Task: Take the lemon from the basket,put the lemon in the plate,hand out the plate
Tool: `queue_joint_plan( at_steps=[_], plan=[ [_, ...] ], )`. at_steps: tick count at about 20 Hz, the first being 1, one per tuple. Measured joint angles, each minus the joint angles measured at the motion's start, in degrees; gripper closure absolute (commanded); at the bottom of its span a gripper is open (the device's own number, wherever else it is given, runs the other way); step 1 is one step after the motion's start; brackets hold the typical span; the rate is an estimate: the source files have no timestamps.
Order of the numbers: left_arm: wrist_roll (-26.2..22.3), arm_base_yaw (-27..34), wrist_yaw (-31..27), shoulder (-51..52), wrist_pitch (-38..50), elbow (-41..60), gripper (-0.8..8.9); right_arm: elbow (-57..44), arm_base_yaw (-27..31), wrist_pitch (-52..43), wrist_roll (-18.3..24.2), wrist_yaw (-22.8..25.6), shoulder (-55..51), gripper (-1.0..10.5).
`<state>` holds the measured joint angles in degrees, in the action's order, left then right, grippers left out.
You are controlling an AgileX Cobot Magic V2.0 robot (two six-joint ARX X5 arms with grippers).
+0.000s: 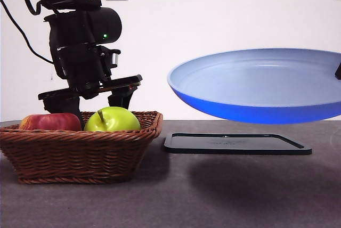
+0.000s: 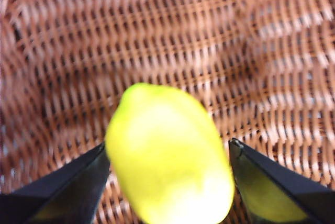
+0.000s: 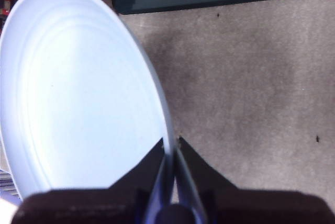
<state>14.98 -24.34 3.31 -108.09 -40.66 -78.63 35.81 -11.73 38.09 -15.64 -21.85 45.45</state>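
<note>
Lemon [image 2: 167,164] lengthwise between left tool [image 2: 170,182] jaws

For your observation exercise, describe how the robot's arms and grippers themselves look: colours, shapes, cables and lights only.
The arm over the basket is matte black and blocky, with a rounded cylindrical joint housing bearing a small green light, a silver metal fitting beside it, and a black cable looping off behind. The left gripper has two black, tapering, wedge-shaped jaws. The right gripper has the same black pointed jaws rising from a broad dark body.
</note>
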Motion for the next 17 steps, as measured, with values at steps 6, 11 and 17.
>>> queue_joint_plan(
  at_steps=[6, 11, 17],
  plan=[
    [-5.0, 0.0, -0.2, 1.6, 0.8, 0.0, 6.48, 0.0, 0.0, 0.0, -0.3, 1.4, 0.1, 9.4],
    [-5.6, -0.6, 5.1, 17.8, 0.3, -1.7, 6.49, 0.0, 0.0, 0.0, -1.7, 1.2, 2.9, 9.4],
    [-5.6, -17.1, 7.9, 22.8, 1.2, -1.9, 6.49, 0.0, -0.2, 0.0, -2.4, -3.2, 9.8, 9.4]
  ],
)
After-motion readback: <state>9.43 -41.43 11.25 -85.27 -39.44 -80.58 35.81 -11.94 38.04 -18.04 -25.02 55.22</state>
